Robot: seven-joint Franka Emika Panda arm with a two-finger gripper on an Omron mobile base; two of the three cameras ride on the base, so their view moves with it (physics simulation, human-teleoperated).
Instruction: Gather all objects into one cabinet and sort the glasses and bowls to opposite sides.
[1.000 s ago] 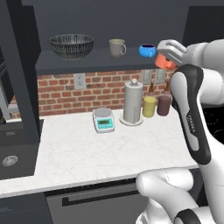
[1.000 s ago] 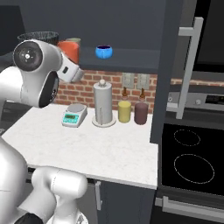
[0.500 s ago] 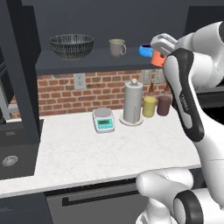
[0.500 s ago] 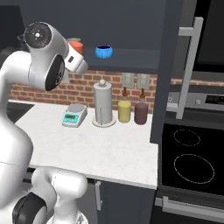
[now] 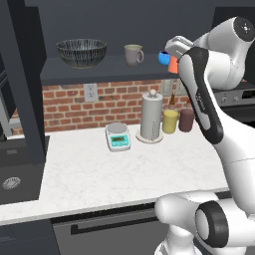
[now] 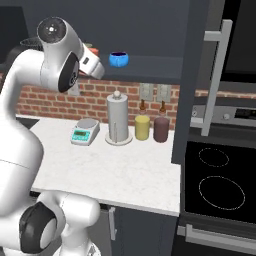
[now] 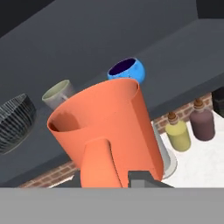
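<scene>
You're mid-carry: the claw grips the tumbler, raised at the shelf edge, seemingly just in front of the blue vessel. Next, set it beside the mug, away from the bowl at far left.

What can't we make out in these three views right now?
- Gripper fingertips: hand view, cut off by the bottom edge; left base view, behind the arm's forearm.
- Orange tumbler base: hand view, cut off at the bottom, so its height above the shelf can't be judged.
- Tumbler, left base view: just a sliver beside the arm.
- Dark bowl and mug: right base view, behind the arm.
</scene>
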